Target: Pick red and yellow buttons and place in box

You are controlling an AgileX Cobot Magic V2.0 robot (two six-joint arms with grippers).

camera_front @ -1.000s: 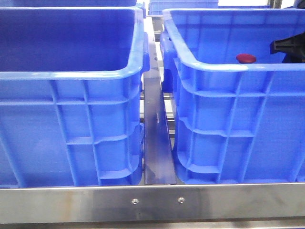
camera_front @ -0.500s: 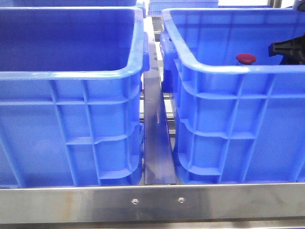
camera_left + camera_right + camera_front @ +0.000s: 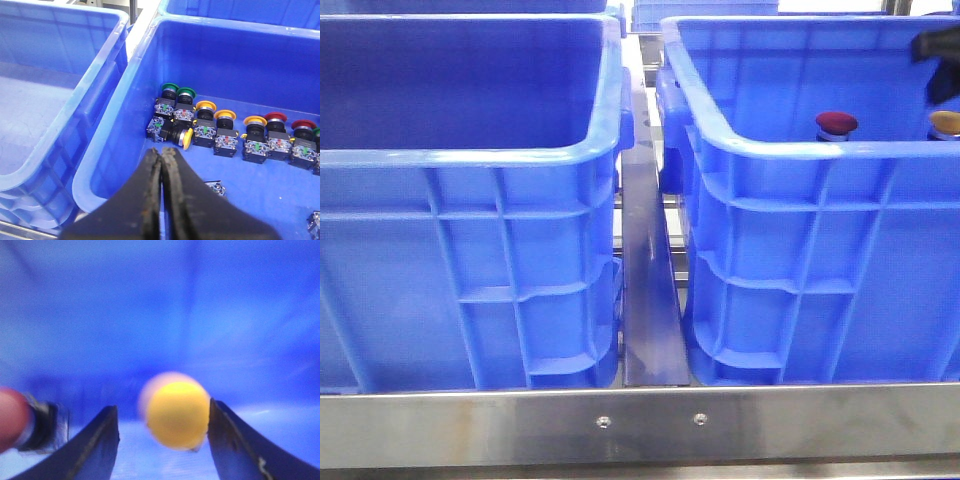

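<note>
Raised since the earlier frame, my right claw (image 3: 162, 440) now exposes the yellow button (image 3: 945, 123) inside the box (image 3: 750, 145). Its fingers are spread wide, the yellow button sitting loose between them and the red button (image 3: 12, 417) just outside one finger. Both appear placed; my left claw (image 3: 161, 200) is pressed closed, empty.

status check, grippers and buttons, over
Right gripper open, yellow button between fingers, not gripped. Red button in right crate. Left gripper shut, empty.

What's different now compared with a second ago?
The right gripper rose toward the crate's top edge, fingers open, uncovering a yellow button now standing in the right-hand crate. The red button, both crates and the shut left gripper look unchanged.
</note>
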